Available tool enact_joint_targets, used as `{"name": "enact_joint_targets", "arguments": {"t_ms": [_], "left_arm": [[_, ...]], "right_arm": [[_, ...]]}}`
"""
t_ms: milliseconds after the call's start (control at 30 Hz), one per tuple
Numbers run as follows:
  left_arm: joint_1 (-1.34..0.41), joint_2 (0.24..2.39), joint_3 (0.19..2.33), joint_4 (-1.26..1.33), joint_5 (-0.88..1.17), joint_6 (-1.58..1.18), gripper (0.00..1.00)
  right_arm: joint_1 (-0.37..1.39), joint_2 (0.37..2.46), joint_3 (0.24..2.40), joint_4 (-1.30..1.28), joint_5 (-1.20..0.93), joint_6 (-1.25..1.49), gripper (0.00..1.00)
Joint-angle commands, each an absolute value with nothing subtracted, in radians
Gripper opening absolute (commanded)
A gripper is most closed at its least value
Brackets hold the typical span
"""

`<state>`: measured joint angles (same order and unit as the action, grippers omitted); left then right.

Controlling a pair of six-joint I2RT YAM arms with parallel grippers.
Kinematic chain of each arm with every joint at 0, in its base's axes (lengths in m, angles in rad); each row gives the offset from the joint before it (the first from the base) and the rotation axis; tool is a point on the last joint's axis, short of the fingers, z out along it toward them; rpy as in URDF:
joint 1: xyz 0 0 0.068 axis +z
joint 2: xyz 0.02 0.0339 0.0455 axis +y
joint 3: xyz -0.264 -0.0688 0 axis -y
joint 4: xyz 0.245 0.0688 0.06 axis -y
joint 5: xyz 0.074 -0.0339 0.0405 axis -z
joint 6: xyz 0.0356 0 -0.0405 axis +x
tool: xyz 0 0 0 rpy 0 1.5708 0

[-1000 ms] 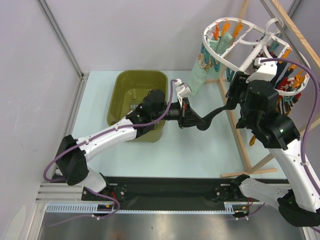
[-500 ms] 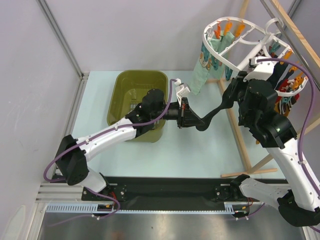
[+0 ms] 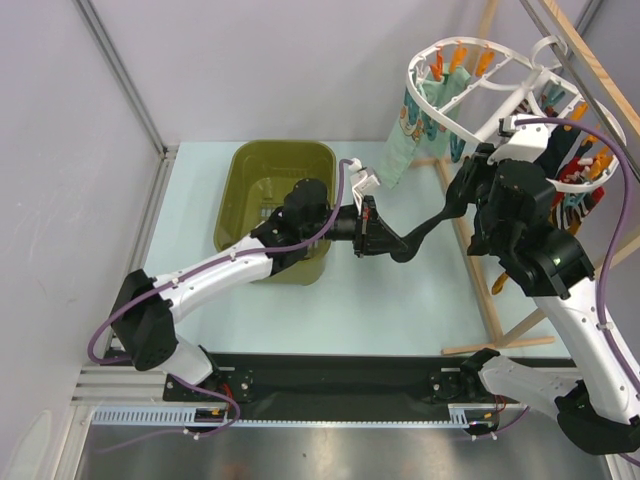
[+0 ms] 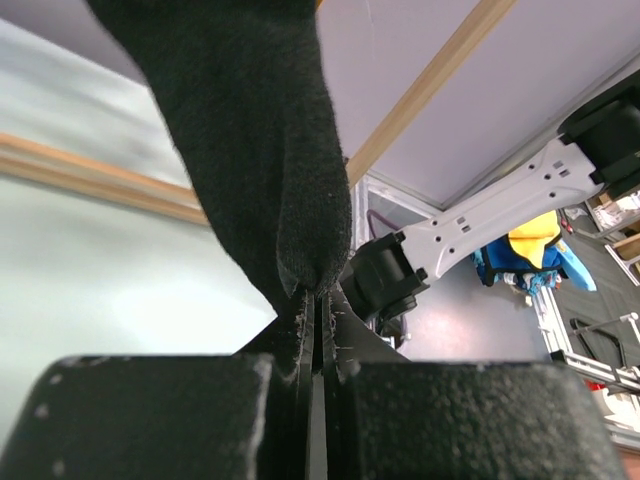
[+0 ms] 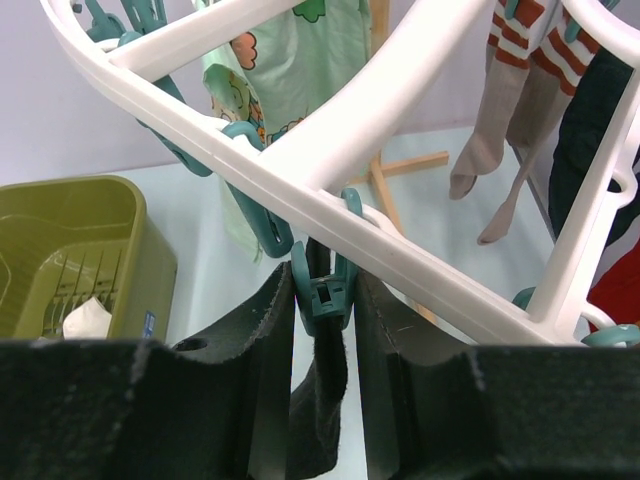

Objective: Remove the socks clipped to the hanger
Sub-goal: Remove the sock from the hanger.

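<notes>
A black sock [image 3: 425,228] stretches from my left gripper [image 3: 378,232] up to the white ring hanger [image 3: 440,112]. In the left wrist view the left gripper [image 4: 318,300] is shut on the black sock [image 4: 250,150] at its lower end. In the right wrist view my right gripper [image 5: 322,292] is shut on a teal peg [image 5: 324,300] under the hanger [image 5: 330,130]. The black sock [image 5: 320,400] hangs from that peg between the fingers. A mint printed sock [image 5: 290,60] and a striped sock [image 5: 520,40] hang clipped to the hanger. My right gripper [image 3: 478,165] is by the ring's near side.
An olive-green tub [image 3: 270,195] stands on the table left of the left gripper, with something white inside [image 5: 85,320]. The light wooden rack [image 3: 480,270] carries the hanger at the right. More socks and orange and teal pegs [image 3: 575,190] hang behind the right arm.
The right gripper's jaws have closed in onto the teal peg, and the hanger has shifted slightly. The left gripper keeps its hold on the black sock and has not moved.
</notes>
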<state>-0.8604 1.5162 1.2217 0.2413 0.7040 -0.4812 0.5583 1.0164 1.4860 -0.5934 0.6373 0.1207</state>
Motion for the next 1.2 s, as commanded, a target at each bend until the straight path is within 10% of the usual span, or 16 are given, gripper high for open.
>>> {"name": "enact_joint_targets", "arguments": {"t_ms": [0,400,500,667,1067,1167], "left_arm": [[-0.847,1.485,1.197,0.253,0.689,-0.483,0.0],[-0.836,1.482,1.184,0.238,0.683,-0.476,0.0],[-0.836,1.485,1.193,0.244,0.693,-0.485,0.0],[-0.836,1.483,1.207,0.261,0.709,-0.499,0.0],[-0.836,1.489,1.213,0.27,0.719,-0.509,0.0],[-0.838,1.491,1.216,0.273,0.721,-0.511,0.0]], "right_arm": [[0.555,0.989,1.489,-0.572,0.63,0.129,0.0],[0.548,0.991,1.508,-0.604,0.598,0.167,0.0],[0.546,0.994,1.506,-0.607,0.604,0.179,0.3],[0.545,1.009,1.519,-0.592,0.615,0.179,0.5],[0.546,1.048,1.537,-0.56,0.692,0.176,0.36],[0.546,1.035,1.534,-0.546,0.695,0.178,0.47]]}}
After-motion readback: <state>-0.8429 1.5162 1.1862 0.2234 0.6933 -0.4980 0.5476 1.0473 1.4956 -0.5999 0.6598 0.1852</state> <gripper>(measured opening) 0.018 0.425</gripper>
